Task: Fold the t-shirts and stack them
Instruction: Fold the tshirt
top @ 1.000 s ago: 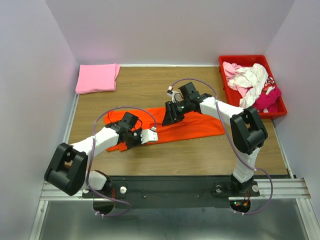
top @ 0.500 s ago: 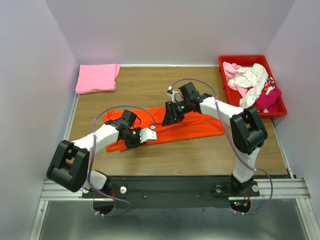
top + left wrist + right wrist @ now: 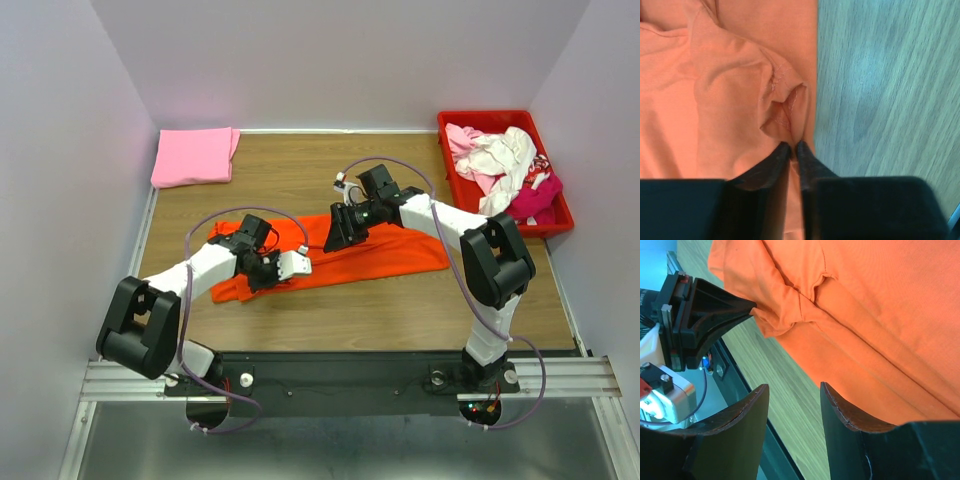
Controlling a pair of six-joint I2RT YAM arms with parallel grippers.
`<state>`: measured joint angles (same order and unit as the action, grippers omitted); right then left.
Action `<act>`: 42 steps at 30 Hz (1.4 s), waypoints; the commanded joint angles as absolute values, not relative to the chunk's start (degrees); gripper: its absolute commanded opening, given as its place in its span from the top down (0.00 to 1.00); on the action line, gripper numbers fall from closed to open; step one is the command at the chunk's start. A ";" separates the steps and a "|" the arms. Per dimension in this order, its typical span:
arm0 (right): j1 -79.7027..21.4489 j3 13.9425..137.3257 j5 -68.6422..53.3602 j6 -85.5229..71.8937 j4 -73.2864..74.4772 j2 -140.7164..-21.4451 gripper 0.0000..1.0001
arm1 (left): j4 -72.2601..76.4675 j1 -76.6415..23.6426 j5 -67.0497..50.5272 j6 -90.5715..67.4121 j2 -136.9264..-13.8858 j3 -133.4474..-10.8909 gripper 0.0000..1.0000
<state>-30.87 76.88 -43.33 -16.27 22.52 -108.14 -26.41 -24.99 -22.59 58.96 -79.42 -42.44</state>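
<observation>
The bright orange t-shirt [image 3: 390, 252] lies spread across the middle of the table. My left gripper [image 3: 262, 278] is at its near left part, shut on a pinched fold of the shirt's edge [image 3: 785, 102]. The closed tips [image 3: 793, 146] meet on the cloth, and the right wrist view shows them biting the fold [image 3: 752, 307]. My right gripper [image 3: 331, 242] hovers over the shirt's middle, open and empty [image 3: 792, 387], with orange cloth [image 3: 875, 305] below it. A folded light pink t-shirt [image 3: 195, 156] lies at the far left corner.
A red plastic crate [image 3: 480, 119] at the far right holds crumpled white shirts [image 3: 497, 155] and a magenta one [image 3: 536, 197]. Bare wood table [image 3: 400, 310] lies between the orange shirt and the near metal rail [image 3: 330, 375]. Walls close in on the sides and back.
My left gripper has barely moved and still holds the pinched orange fold. The right arm has not moved.
</observation>
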 commanded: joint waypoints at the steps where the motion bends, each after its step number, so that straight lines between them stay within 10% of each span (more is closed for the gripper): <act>1: -31.20 76.29 -44.47 -15.56 22.50 -107.23 0.49 | -28.56 -24.26 -24.52 59.85 -78.93 -45.44 0.84; 9: -30.50 76.38 -43.59 -15.29 22.67 -106.35 0.50 | -33.83 -21.62 -22.42 62.66 -79.62 -54.21 1.00; 32: -28.65 74.62 -43.68 -12.57 24.70 -105.64 0.50 | -31.11 -15.56 -16.08 74.35 -100.10 -75.49 0.97; 42: -27.86 74.00 -43.07 -11.69 25.49 -104.94 0.50 | -29.71 -16.35 -15.47 74.10 -102.66 -77.87 0.67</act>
